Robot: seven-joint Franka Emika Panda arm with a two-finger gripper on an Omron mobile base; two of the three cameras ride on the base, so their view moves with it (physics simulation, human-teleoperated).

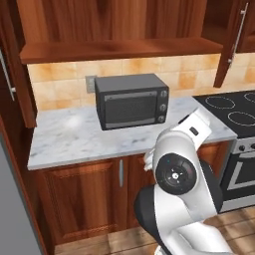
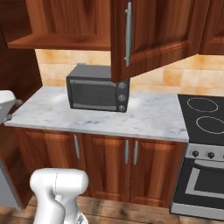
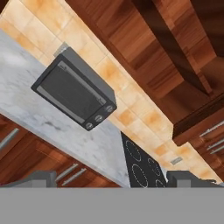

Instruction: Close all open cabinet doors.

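Observation:
Two upper cabinet doors stand open above the counter. The right door [image 1: 228,47] juts toward me edge-on, its long silver handle [image 1: 240,31] facing right; from the other side the same door [image 2: 157,35] hangs over the microwave. The left door [image 1: 17,74] swings out at the frame's left edge. Between them the cabinet's open shelf [image 1: 119,51] shows. My gripper [image 3: 114,180] is open, its dark fingertips [image 3: 43,178] far apart with nothing between them, looking from above counter height across at the microwave. My arm [image 1: 179,174] is folded low before the base cabinets.
A dark grey microwave [image 1: 132,101] sits on the marble counter [image 1: 64,137] against the tiled wall. A black stovetop [image 2: 205,116] with an oven below lies to the right. Lower doors [image 2: 109,166] with short handles are shut. A grey appliance side [image 1: 10,209] borders the left.

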